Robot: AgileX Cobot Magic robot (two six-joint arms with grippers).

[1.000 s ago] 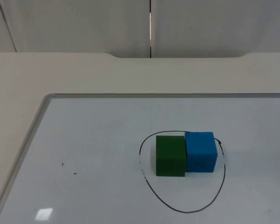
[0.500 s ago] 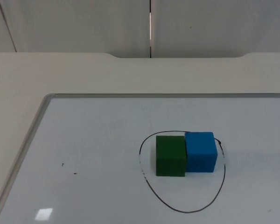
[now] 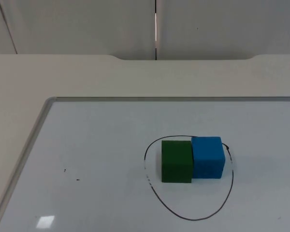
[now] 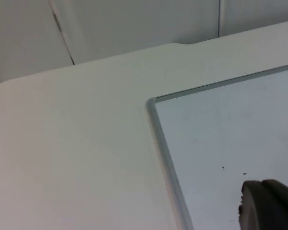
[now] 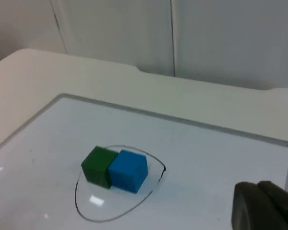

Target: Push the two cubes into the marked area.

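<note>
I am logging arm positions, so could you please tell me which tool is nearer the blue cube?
Right, probably. The right tool looks onto the blue cube beside the green cube; the left tool sits by the whiteboard's corner.

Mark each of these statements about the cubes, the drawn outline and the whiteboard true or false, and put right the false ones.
1. The green cube and the blue cube touch side by side. True.
2. The green cube lies outside the black outline. False: it sits inside the drawn loop.
3. The blue cube is stacked on the green one. False: both rest on the whiteboard.
4. In the top view the blue cube is to the right of the green one. True.
5. The blue cube sits close to the outline's edge. True.
6. A gripper is pressing against the blue cube. False: nothing touches either cube.
</note>
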